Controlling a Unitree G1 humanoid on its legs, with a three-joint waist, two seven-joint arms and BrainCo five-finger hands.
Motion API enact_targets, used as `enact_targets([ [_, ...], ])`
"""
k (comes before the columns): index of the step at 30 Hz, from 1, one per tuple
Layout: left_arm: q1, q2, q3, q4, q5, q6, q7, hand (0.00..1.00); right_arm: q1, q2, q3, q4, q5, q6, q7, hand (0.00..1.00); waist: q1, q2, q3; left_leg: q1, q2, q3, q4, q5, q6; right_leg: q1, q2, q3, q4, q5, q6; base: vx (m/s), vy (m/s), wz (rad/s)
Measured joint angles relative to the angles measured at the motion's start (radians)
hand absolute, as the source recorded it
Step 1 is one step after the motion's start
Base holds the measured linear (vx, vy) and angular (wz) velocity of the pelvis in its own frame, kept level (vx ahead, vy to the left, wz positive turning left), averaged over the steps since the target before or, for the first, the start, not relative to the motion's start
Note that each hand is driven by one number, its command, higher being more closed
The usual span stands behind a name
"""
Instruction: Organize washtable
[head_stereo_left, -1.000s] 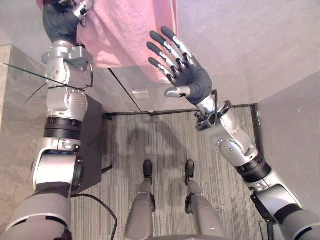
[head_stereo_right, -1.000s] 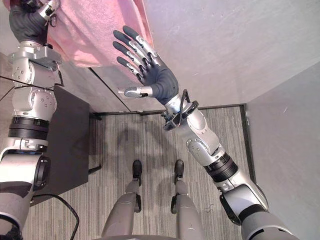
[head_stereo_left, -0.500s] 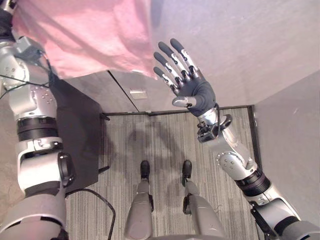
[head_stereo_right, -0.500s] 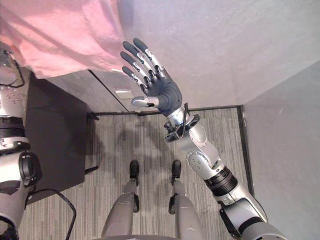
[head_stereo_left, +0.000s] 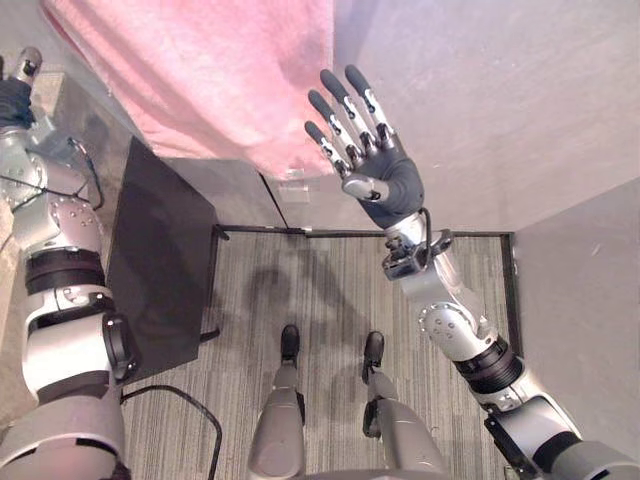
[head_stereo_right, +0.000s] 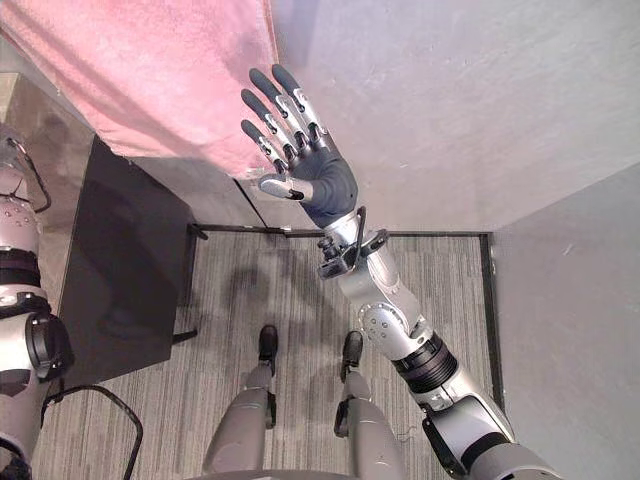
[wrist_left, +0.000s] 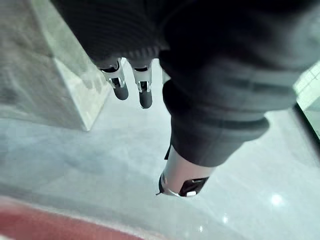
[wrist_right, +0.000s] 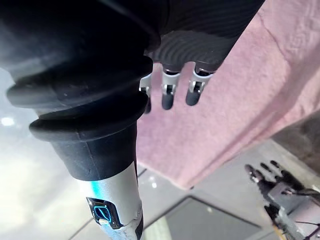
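Pink towel (head_stereo_left: 200, 80) hangs against the grey wall, one corner at the bottom; right hand (head_stereo_left: 385, 185) is at that corner, fingers (head_stereo_left: 345, 120) straight and splayed, gripping nothing; likely held flat to smooth or pin the cloth; contact can't be told; left hand (wrist_right: 274, 184) is off by the towel's other end, fingers straight, empty; probably clear so the cloth hangs free.

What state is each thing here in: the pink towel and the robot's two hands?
pink towel: hanging against the wall, held by neither hand.
right hand: open, fingers straight, raised at the towel's corner.
left hand: open, fingers straight, clear of the towel, holding nothing.
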Motion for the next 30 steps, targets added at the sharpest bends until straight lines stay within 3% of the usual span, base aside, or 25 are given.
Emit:
enact_targets([
  [4, 0.081, 0.000, 0.005, -0.007, -0.045, -0.001, -0.033, 0.00, 0.001, 0.000, -0.062, 0.028, 0.000, 0.004, -0.003, 0.00, 0.001, -0.003, -0.015, 0.016, 0.000, -0.001, 0.002, -0.001, 0.001, 0.019, 0.001, -0.007, 0.000, -0.007, -0.002, -0.03, 0.037, 0.06],
  [8, 0.168, 0.000, 0.059, -0.007, -0.045, 0.000, -0.048, 0.00, 0.042, -0.009, -0.269, 0.054, 0.000, 0.000, -0.043, 0.00, 0.001, -0.008, -0.023, 0.051, -0.002, -0.007, 0.002, -0.001, 0.000, 0.060, 0.001, -0.015, 0.000, -0.018, -0.002, -0.03, 0.040, 0.07],
  [14, 0.183, -0.011, 0.059, -0.025, -0.042, 0.001, -0.054, 0.00, 0.069, -0.042, -0.329, 0.134, 0.001, 0.004, -0.063, 0.00, -0.004, -0.006, -0.064, 0.101, -0.002, -0.034, 0.002, 0.000, 0.001, 0.124, 0.003, -0.038, 0.000, -0.037, -0.005, -0.02, 0.018, 0.13],
  [17, 0.327, -0.061, 0.054, -0.245, -0.041, -0.004, -0.077, 0.00, 0.081, -0.038, -0.340, 0.144, 0.001, 0.011, -0.058, 0.00, -0.002, -0.002, -0.117, 0.120, -0.004, -0.052, 0.002, -0.013, -0.005, 0.151, 0.002, -0.048, 0.000, -0.053, -0.001, -0.03, 0.001, 0.18],
  [20, 0.516, -0.150, 0.074, -0.434, -0.035, -0.015, -0.092, 0.00, 0.147, -0.034, -0.431, 0.141, -0.015, 0.020, -0.039, 0.00, 0.004, 0.021, -0.157, 0.165, -0.011, -0.065, -0.004, -0.023, 0.004, 0.204, -0.004, -0.064, 0.000, -0.081, 0.001, -0.02, 0.012, 0.20],
  [24, 0.821, -0.360, 0.140, -0.648, -0.015, -0.021, -0.113, 0.00, 0.394, 0.010, -0.698, 0.058, -0.079, 0.023, -0.045, 0.00, 0.000, 0.067, -0.220, 0.226, -0.030, -0.075, -0.004, -0.047, 0.013, 0.272, -0.023, -0.077, 0.000, -0.110, 0.019, 0.01, 0.031, 0.13],
  [28, 0.966, -0.486, 0.147, -0.756, 0.039, -0.017, -0.120, 0.00, 0.592, 0.073, -0.865, 0.015, -0.141, 0.023, -0.084, 0.00, -0.012, 0.078, -0.246, 0.253, -0.034, -0.071, -0.005, -0.056, 0.016, 0.299, -0.028, -0.078, 0.000, -0.118, 0.022, 0.01, 0.010, 0.00],
  [30, 1.048, -0.560, 0.132, -0.796, 0.073, -0.007, -0.147, 0.00, 0.723, 0.148, -0.912, -0.020, -0.185, 0.030, -0.094, 0.00, -0.035, 0.081, -0.259, 0.283, -0.032, -0.055, -0.004, -0.068, 0.015, 0.329, -0.028, -0.071, -0.001, -0.125, 0.028, 0.00, 0.014, -0.16],
])
